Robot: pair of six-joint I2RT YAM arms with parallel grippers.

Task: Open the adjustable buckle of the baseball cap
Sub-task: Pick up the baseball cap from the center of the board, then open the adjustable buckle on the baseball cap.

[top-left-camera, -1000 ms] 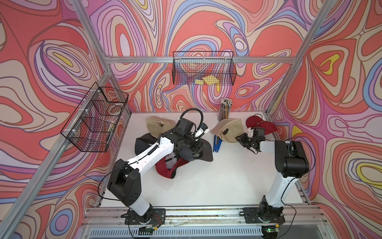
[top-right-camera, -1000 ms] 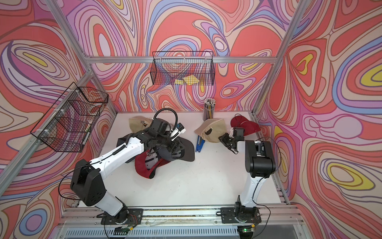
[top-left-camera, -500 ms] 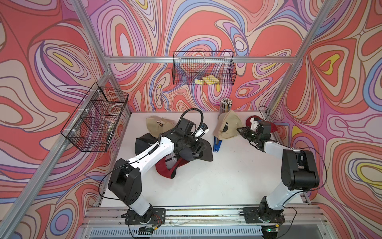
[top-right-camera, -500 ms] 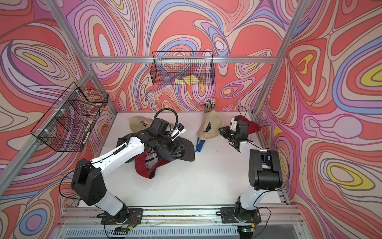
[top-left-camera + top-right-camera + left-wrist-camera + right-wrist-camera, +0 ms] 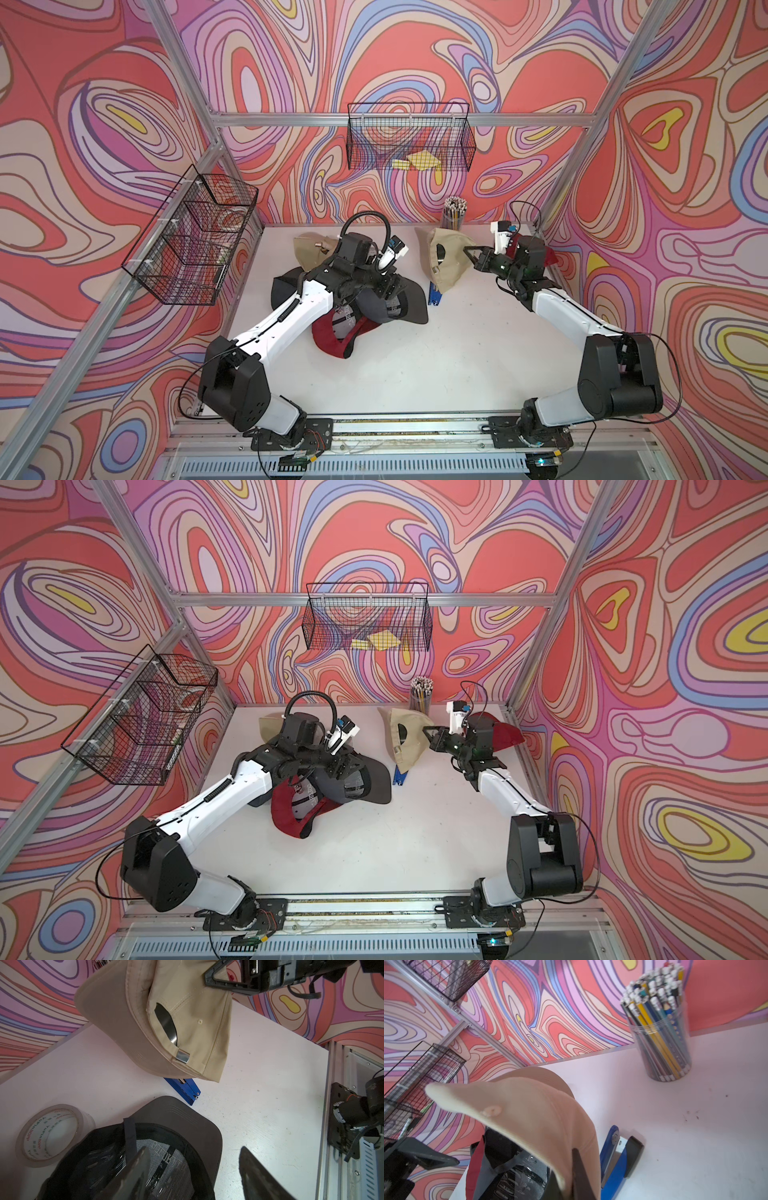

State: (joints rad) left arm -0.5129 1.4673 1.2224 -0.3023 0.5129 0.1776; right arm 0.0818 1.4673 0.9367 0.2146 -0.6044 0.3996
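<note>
1. Currently you're presenting the tan cap [image 5: 451,270]: the right gripper [image 5: 469,252] is pinching its crown, so it's hanging slightly right of centre, above the blue stapler [image 5: 435,294].
2. Left gripper [image 5: 193,1150] is hovering, fingers spread and empty, over the grey cap [image 5: 176,1118].
3. Next, likely: you're sending the left gripper to the metal buckle [image 5: 182,1057].

White link shells and black joint housings are seen on the left arm [image 5: 291,320] and right arm [image 5: 569,318]. A ribbed black cable [image 5: 365,215] is looped above the left wrist. The right tool [image 5: 466,248] is formed of black, hollow triangular fingers.
</note>
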